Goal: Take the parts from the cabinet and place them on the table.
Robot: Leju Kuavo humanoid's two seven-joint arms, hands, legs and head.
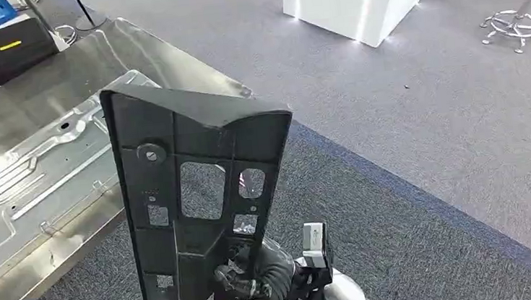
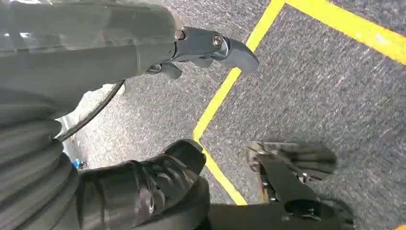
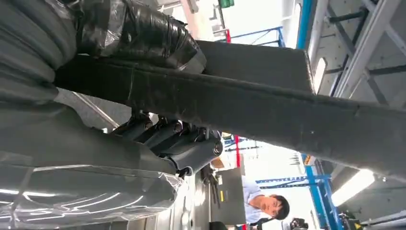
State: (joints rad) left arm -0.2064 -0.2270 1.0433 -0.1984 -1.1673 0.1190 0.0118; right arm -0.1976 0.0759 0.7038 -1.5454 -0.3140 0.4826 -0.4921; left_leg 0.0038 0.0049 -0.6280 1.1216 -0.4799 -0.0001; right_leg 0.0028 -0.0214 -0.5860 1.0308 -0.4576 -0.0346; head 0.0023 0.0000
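Black part [image 1: 195, 207] gripped upright by right robot hand [image 1: 248, 278], beside table edge [image 1: 75, 246].

Holding the black part [image 1: 202, 199] upright by its lower end in the right hand [image 1: 248, 278], before and right of the steel table [image 1: 40, 90]. Lying on that table: a stamped metal panel [image 1: 26, 178]; behind it, a black case [image 1: 11, 47].

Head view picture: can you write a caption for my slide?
Robot's right hand holds a black panel upright beside the metal table.
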